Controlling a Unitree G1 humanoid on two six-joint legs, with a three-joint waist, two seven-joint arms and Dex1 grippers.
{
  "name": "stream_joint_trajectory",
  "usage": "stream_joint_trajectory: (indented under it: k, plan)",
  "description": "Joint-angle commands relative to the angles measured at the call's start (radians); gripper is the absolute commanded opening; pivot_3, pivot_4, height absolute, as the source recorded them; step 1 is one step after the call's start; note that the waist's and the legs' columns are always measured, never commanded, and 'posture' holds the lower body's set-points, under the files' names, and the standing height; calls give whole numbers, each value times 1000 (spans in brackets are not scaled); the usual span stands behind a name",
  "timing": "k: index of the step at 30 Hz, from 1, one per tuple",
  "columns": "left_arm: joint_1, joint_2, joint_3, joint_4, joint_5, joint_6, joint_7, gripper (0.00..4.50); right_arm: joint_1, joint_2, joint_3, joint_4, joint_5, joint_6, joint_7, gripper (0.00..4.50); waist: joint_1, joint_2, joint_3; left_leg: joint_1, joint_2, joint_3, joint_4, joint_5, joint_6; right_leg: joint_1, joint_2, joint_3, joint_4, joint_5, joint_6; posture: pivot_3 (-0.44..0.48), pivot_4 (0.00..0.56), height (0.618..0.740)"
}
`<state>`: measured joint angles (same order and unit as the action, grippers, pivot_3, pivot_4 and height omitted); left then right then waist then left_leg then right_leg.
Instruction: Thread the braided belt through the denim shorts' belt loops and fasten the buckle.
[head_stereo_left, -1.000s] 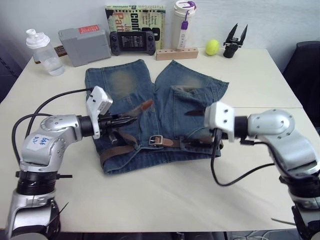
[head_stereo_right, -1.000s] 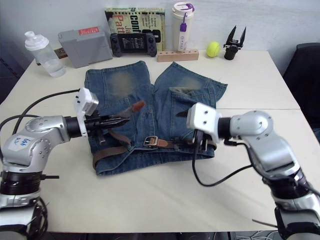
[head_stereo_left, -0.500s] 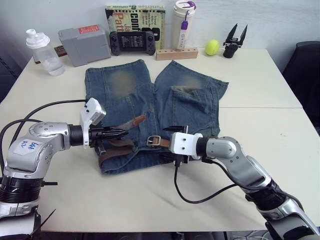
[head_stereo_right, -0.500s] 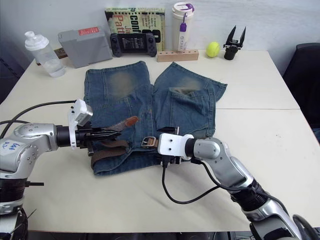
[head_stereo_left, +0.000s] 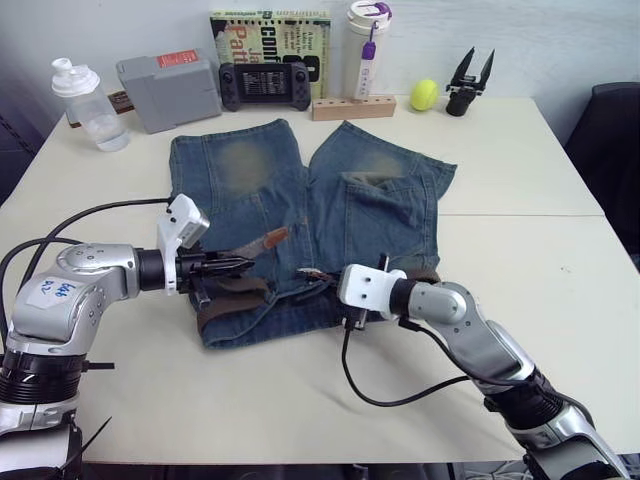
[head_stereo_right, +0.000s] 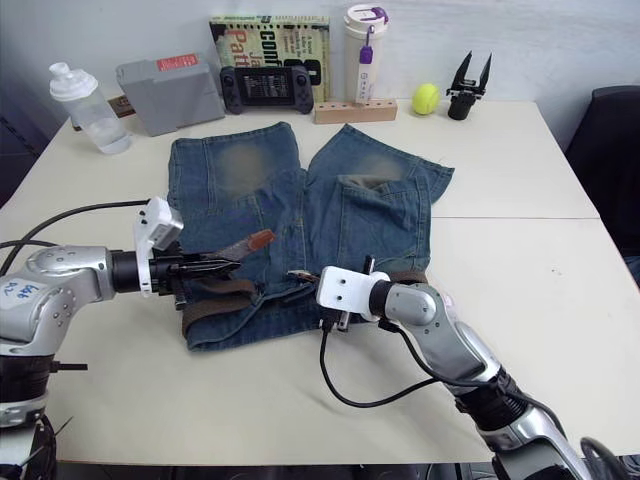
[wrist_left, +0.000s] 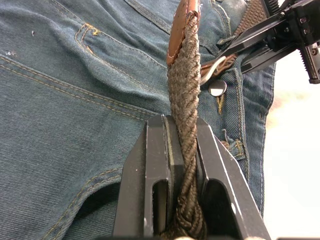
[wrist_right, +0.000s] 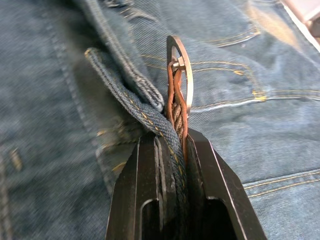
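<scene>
**Entry: belt ends in both grippers, fastening not yet made**

Risk. We note the right gripper (wrist_right: 172, 145) is clamped on the buckle end of the braided belt (wrist_left: 184, 95) together with a fold of waistband denim, which looks like one of the belt loops (wrist_right: 135, 102), though we cannot be sure from this close view. If that arm pulls toward the tip, we judge the denim shorts (head_stereo_left: 300, 190) may drag and bunch across the table (head_stereo_left: 300, 400), taking the buckle (wrist_right: 181, 75) off line. The buckle stands on edge above the fingers; a slight twist could leave its opening turned away from the tip.

Second risk. The left gripper (wrist_left: 180, 135) pinches the woven strap some way behind the tan tip (head_stereo_left: 262, 239). The free length ahead may sag or swing, so the tip could miss the frame or catch on the fly button (wrist_left: 217, 88).

Pose, left arm. Forearm reaches in low over the table's near left side, fingers closed on the strap, tip pointing toward the shorts' centre.

Pose, right arm. Elbow bent, forearm crossing inward, gripper at the waistband's middle, just beside the left one.

Location. The shorts lie flat mid-table, waistband nearest us, belt running along it.
</scene>
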<state>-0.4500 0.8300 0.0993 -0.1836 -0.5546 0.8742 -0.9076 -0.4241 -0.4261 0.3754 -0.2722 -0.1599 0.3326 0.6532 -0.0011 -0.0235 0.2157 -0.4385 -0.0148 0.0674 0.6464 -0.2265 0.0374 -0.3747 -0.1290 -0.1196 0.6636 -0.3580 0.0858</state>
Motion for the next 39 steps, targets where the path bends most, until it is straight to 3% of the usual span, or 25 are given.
stream_joint_trajectory:
  k: [1, 7, 14, 28, 39]
  plan:
    - [-9, -16, 5, -44, -31, 34, 19, 0, 19, 88, -97, -67, 56, 73, -91, 7, 0, 0, 0, 0, 0, 0, 0, 0, 0, 0, 0, 0, 0, 0, 0, 0, 150, 697]
    - [-22, -60, -57, -26, 20, 71, 108, 0, 65, 213, -158, -130, 114, 215, -177, 7, 1, 0, 0, 0, 0, 0, 0, 0, 0, 0, 0, 1, 2, 0, 0, 0, 150, 697]
    - [-58, -138, -104, 13, 88, 51, 203, 0, 65, 240, -153, -171, 143, 273, -203, 7, 1, 0, 0, 0, -1, 1, 0, 0, 0, -1, 0, 2, 4, 0, 0, 0, 150, 697]
    - [-71, -194, -123, -36, 58, 56, 168, 0, 48, 241, -134, -171, 150, 307, -225, 7, 0, -1, 0, 0, -1, 1, 0, 0, 0, -2, 1, 2, 4, 0, 0, 0, 150, 697]
    - [-93, -199, -134, 10, 119, -13, 177, 0, 45, 235, -94, -186, 169, 338, -204, 7, 0, -1, 0, 0, -1, 1, 0, 0, 0, -2, 1, 3, 4, 0, 0, 0, 150, 697]
